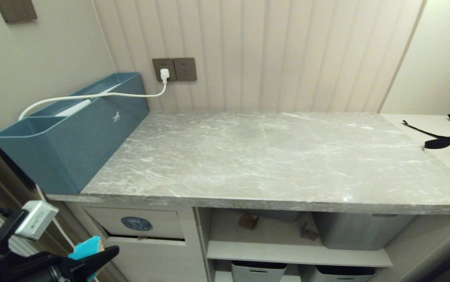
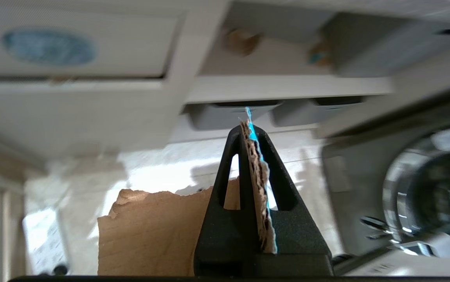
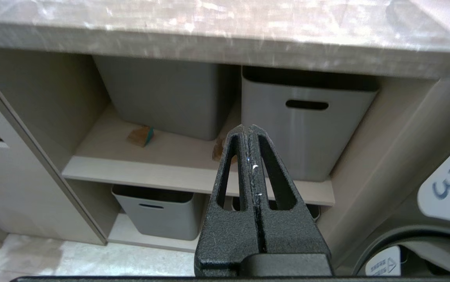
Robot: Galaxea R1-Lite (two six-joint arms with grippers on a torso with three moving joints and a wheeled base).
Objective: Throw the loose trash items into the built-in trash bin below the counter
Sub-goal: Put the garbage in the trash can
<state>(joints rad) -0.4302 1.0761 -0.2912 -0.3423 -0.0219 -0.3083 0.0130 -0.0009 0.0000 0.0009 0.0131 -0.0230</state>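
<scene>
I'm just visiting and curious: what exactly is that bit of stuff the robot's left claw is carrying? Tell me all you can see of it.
It is a torn cardboard scrap, brown and corrugated along its ragged edge, with a bright teal-blue face on one side. The left gripper is shut on it, so it stands edge-on between the two black fingers, a broader flap hanging out to one side. In the head view the scrap sits low, in front of the beige cabinet, just below the bin flap with its blue oval sticker.
</scene>
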